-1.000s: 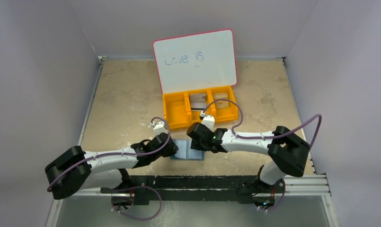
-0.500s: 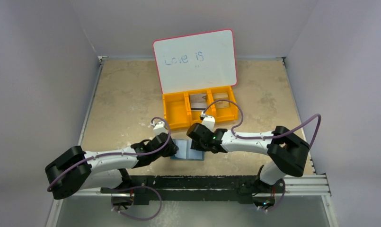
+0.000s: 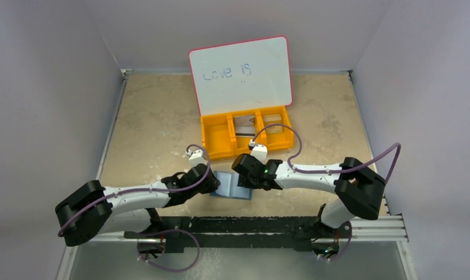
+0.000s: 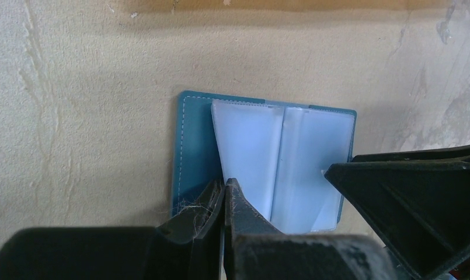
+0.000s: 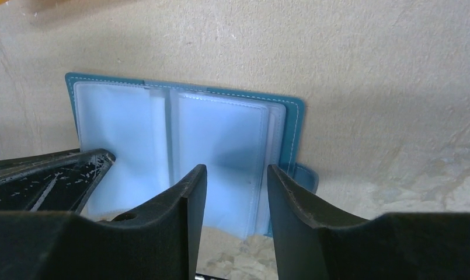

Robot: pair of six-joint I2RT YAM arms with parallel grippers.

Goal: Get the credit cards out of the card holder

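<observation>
Two claws met over card holder [image 4: 279, 157], which lay open flat on table between them, spine running near-to-far. Left gripper [image 4: 223, 195] pressed together at holder's near-left edge; unclear whether it pinched sleeve. Right gripper [image 5: 237, 181] spread, poised above right-hand page, so likely nearer arm for next pull. Sleeves looked empty. Beyond: greyish credit cards [image 3: 243, 125] seemingly in orange bin [image 3: 216, 140], middle and right compartments; whiteboard [image 3: 241, 73] behind.

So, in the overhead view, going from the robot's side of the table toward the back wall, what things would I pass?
Card holder → orange bin → whiteboard.
</observation>
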